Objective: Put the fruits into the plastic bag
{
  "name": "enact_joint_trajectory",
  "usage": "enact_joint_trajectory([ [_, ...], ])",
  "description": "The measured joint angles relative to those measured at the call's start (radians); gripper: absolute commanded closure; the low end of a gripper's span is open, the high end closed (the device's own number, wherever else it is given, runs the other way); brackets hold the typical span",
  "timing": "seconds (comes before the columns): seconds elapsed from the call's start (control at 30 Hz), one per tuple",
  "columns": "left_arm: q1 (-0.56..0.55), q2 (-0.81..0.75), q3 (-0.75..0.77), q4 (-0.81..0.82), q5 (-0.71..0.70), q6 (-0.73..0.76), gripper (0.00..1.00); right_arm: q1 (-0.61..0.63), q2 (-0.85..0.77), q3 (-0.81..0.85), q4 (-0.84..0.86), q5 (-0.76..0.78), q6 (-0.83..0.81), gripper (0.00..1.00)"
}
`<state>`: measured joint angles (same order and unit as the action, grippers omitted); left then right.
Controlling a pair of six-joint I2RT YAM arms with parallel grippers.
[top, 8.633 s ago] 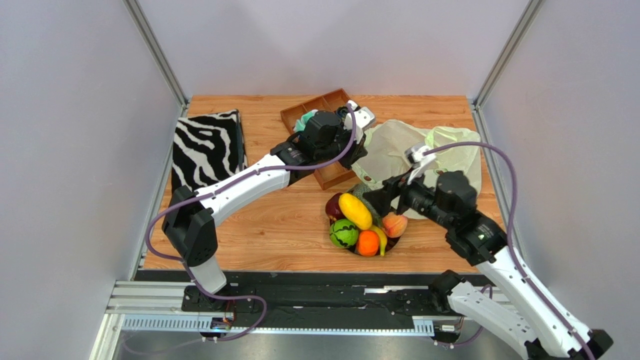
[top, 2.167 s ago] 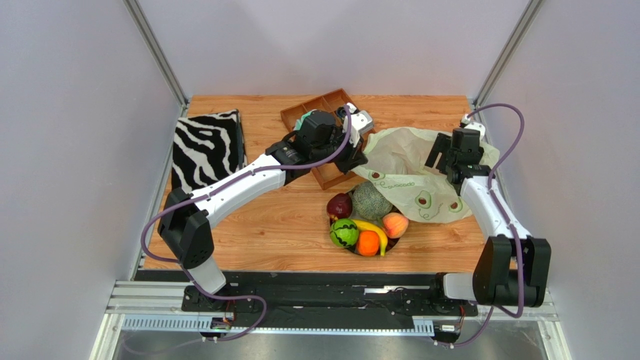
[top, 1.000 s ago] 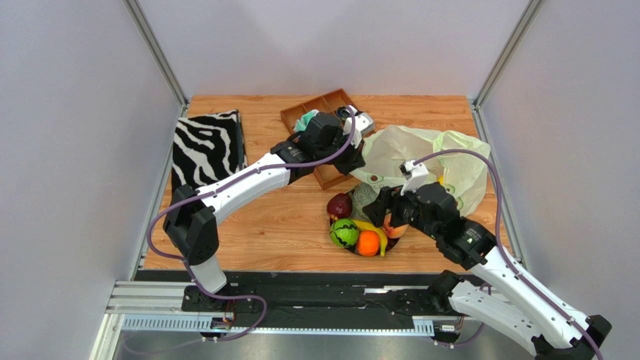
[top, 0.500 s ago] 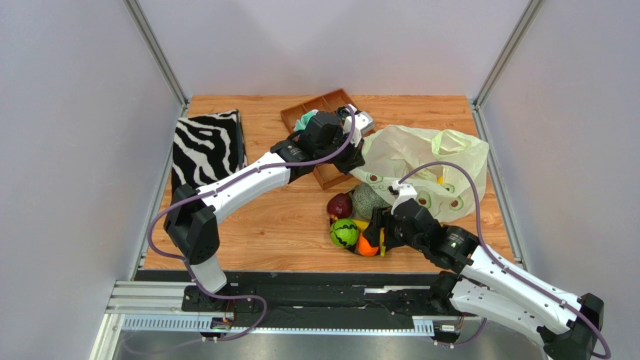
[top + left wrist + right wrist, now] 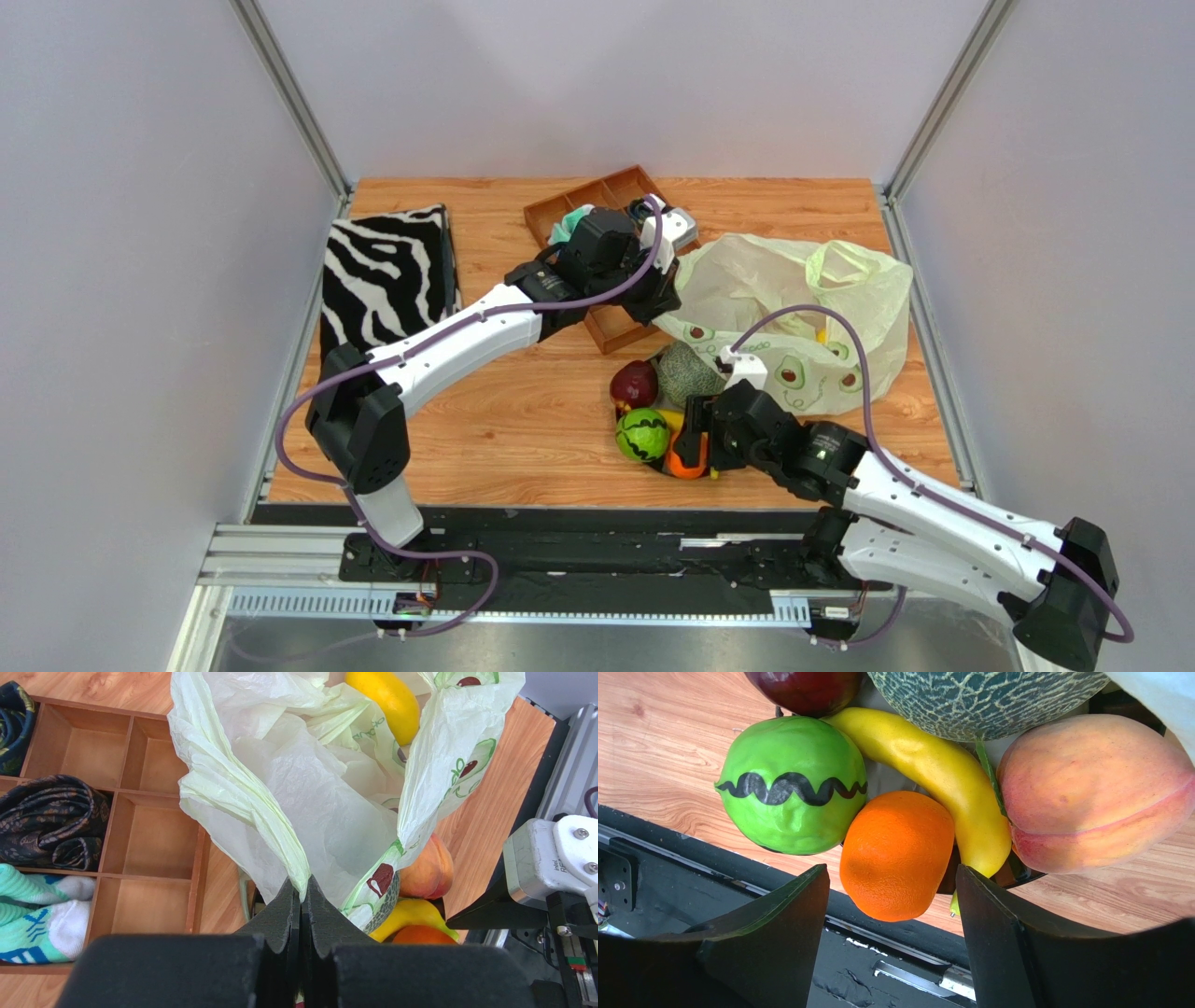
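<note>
You are looking at a bag [image 5: 330, 812] of thin, crinkly, half-transparent plastic. The melon [image 5: 990, 693] is showing a rough netted skin, the orange [image 5: 896, 855] a matt, finely pitted one, the peach [image 5: 1095, 791] a matt one. The banana [image 5: 941, 770] and ball [image 5: 791, 784] are looking smooth and slightly glossy. The table [image 5: 477, 420] and tray [image 5: 147, 840] are showing matt wood grain; the rolls [image 5: 49, 822] are cloth.
</note>
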<state>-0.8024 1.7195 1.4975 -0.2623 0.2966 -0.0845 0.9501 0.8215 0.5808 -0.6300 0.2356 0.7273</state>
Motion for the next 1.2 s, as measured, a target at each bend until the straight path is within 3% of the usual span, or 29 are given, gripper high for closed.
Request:
enact_joint_trajectory([
  [0.73, 0.001, 0.001, 0.000, -0.003, 0.000, -0.008, 1.00, 0.019, 0.078, -0.011, 0.050, 0.018, 0.027, 0.31],
  [1.2, 0.001, 0.001, 0.000, -0.003, 0.000, -0.013, 1.00, 0.025, 0.081, -0.011, 0.051, 0.028, 0.045, 0.50],
])
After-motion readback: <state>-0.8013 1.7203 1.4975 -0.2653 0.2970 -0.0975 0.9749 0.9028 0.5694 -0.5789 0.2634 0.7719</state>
